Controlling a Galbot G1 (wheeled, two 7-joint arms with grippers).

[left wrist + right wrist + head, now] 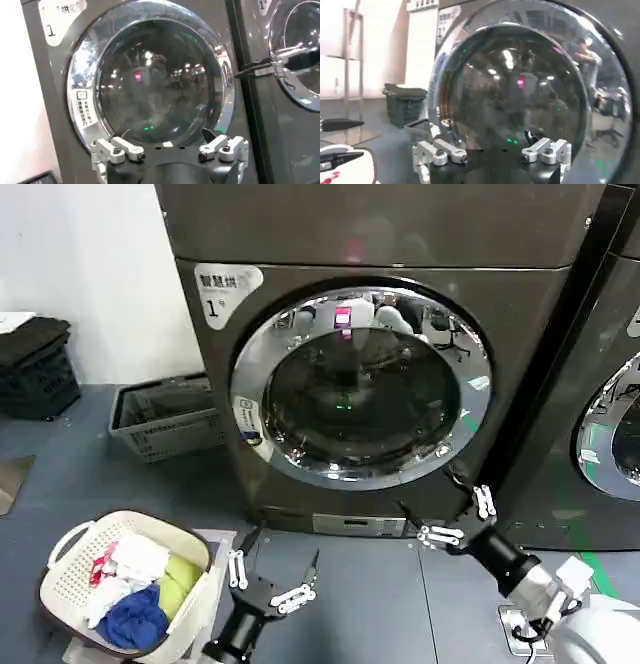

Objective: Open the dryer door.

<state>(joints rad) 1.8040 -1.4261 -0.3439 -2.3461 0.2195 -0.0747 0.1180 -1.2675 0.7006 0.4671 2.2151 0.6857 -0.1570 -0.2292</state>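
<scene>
We see the dryer door shut flush against the front of the machine that carries the white "1" sticker, its chrome ring unbroken all round the dark glass. Our right pincer sits just beside the lower right arc of that ring, fingers spread. We judge it is placed there because that side of the ring, away from the printed label, is the likely opening edge (no handle can be made out). In the right wrist view the spread fingers face the glass close up, with nothing between them.

Our left pincer waits low before the dryer door, below its left half, also spread and holding nothing. We take it to be standing clear so the door can swing.

Everything rests on a grey floor. Left of the dryer door, against the white wall, stands a grey mesh basket, and further left a dark crate. In front, below and left of the door, a cream laundry basket holds coloured clothes. Right of the door stands a neighbouring machine with its own chrome-ringed door.
</scene>
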